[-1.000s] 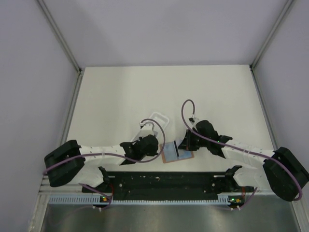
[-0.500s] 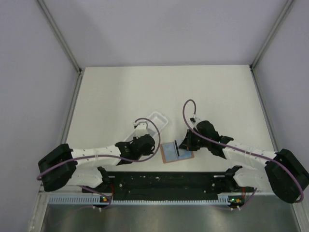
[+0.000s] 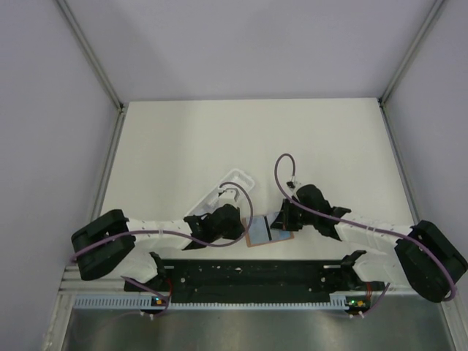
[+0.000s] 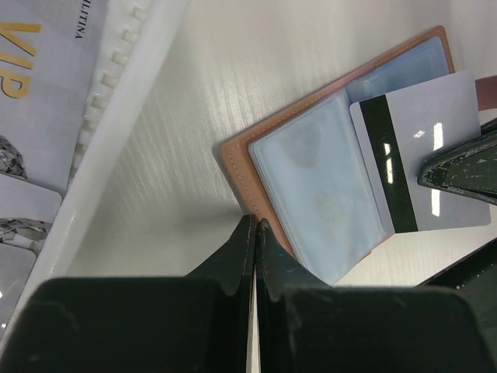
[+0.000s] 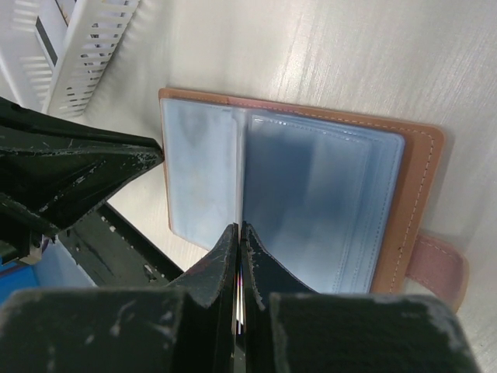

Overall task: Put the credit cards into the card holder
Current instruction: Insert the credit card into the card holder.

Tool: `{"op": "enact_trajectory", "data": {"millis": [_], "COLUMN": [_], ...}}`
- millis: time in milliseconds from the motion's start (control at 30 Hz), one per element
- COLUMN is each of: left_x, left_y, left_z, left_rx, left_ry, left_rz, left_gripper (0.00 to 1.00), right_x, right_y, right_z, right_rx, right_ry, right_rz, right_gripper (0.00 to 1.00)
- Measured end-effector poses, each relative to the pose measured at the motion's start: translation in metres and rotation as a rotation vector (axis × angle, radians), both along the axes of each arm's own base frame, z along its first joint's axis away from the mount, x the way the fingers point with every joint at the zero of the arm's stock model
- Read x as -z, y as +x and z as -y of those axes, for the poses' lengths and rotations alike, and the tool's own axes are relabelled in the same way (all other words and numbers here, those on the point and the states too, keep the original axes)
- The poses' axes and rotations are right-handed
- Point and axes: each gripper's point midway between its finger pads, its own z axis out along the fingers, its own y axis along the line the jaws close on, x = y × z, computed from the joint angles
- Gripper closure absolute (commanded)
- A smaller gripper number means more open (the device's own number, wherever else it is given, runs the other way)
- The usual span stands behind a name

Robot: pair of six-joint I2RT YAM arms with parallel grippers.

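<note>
The card holder (image 4: 311,186) lies open on the table, orange-brown outside with pale blue-grey sleeves (image 5: 326,202); from above it shows between both arms (image 3: 257,235). My left gripper (image 4: 255,225) is shut with nothing in it, its tips at the middle of the holder's left edge. A silvery credit card (image 4: 423,148) with a dark stripe lies over the holder's right page, and my right gripper (image 5: 239,229) is shut on it. In the right wrist view that card shows only as a thin edge between the fingers, over the holder's middle fold.
A long white plastic tray (image 4: 128,93) lies just left of the holder, with more cards (image 4: 27,62) lying in it; it also shows from above (image 3: 235,181). The holder's pink-brown strap (image 5: 439,268) sticks out on the right. The black base rail (image 3: 248,274) runs along the near edge.
My left gripper has shifted a little right, up to the holder's edge, and its elbow has swung. The right gripper with its card has hardly moved over the holder.
</note>
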Motion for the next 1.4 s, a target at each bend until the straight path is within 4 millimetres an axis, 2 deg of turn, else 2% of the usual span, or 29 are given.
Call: {"op": "enact_trajectory", "data": {"millis": [700,1033,1400], "left_x": [0.004,0.004,0.004], "left_y": [0.000,0.001,0.001], "left_z": [0.007,0.011,0.011], "left_rx": [0.017,0.019,0.018], "left_ry": [-0.011,-0.020,-0.020], "left_rz": [-0.005,-0.002,-0.002], "left_gripper": [1.00,1.00,1.00], "right_x": [0.004,-0.004,0.001], "right_y": [0.007,0.002,-0.006], "right_z": [-0.007,-0.008,-0.012], "right_rx": [-0.008,-0.025,-0.049], "right_ry": [0.045,0.077,0.109], "right_rz": [-0.022,-0.013,-0.046], "right_gripper": [1.00,1.00,1.00]}}
